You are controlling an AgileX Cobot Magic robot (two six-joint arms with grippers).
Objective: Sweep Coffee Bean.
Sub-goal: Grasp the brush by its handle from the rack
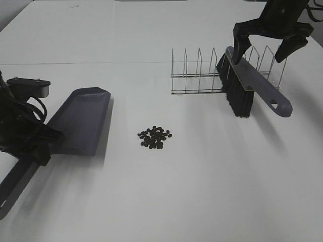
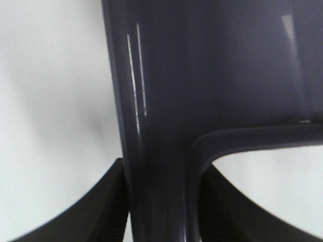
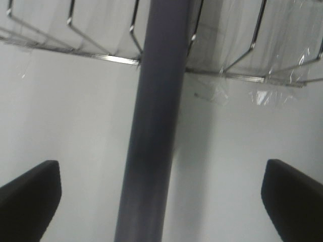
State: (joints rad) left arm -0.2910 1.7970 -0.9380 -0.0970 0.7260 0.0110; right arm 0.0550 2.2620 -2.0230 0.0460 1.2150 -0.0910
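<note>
The coffee beans (image 1: 155, 137) lie in a small dark cluster on the white table (image 1: 202, 191), near the middle. A dark grey dustpan (image 1: 83, 121) lies left of them with its mouth toward the beans' side. My left gripper (image 1: 44, 145) is shut on its handle (image 2: 156, 151), which fills the space between the fingers (image 2: 96, 212). A dark brush (image 1: 247, 88) leans with its bristles down against a wire rack (image 1: 202, 75). My right gripper (image 1: 258, 53) hovers wide open above the brush handle (image 3: 154, 126), not touching it, with its fingers (image 3: 30, 196) far apart.
The wire rack (image 3: 101, 55) stands behind the brush at the back right, with clear tape on its rail. The table's far seam runs behind the dustpan and rack.
</note>
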